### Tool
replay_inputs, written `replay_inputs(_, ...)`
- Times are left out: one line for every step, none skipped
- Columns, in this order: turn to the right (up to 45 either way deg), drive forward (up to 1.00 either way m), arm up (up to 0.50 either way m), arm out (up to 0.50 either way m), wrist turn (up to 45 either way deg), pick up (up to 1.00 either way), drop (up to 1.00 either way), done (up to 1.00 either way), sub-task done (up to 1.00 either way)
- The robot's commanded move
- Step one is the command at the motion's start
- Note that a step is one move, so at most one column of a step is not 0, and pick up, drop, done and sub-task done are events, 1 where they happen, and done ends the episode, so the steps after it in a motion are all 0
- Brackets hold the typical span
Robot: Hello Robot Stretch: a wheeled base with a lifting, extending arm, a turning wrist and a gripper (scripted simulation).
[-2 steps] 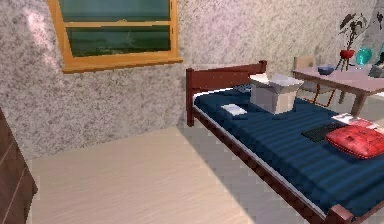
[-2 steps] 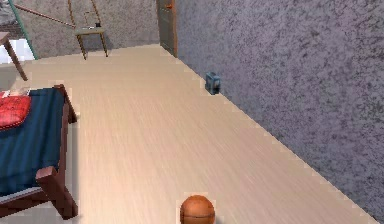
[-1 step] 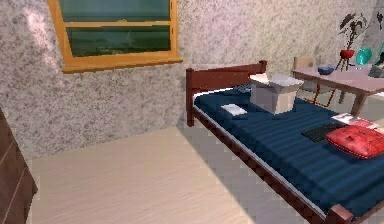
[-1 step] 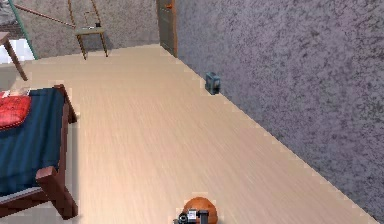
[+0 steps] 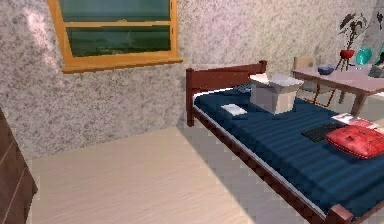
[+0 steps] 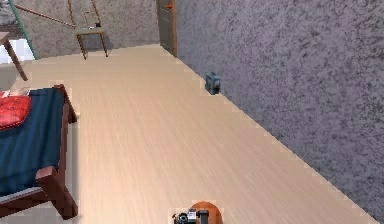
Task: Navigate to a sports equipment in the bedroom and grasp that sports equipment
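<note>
At the arm side view's bottom edge an orange round thing [image 6: 207, 212], like a ball, sits low on the pale floor. Right beside it, to its left, is a small dark part with white squares, which looks like my gripper [image 6: 182, 216]. Its far end is cut off by the edge, so I cannot tell whether it holds anything or touches the orange thing.
A wooden bed [image 5: 214, 78] with a navy cover carries a cardboard box [image 5: 274, 92], a red pillow [image 5: 356, 141] and small flat items. A table [image 5: 352, 80] and chair stand beyond it. A window [image 5: 118, 30] is on the wall. A small grey object [image 6: 213, 82] sits by the wall.
</note>
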Motion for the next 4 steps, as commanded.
replay_inputs(0.0,0.00,0.00,0.00,45.0,0.00,0.00,0.00,0.00)
replay_inputs(0.0,0.00,0.00,0.00,45.0,0.00,0.00,0.00,0.00)
replay_inputs(0.0,0.00,0.00,0.00,45.0,0.00,0.00,0.00,0.00)
replay_inputs(0.0,0.00,0.00,0.00,12.0,0.00,0.00,0.00,0.00)
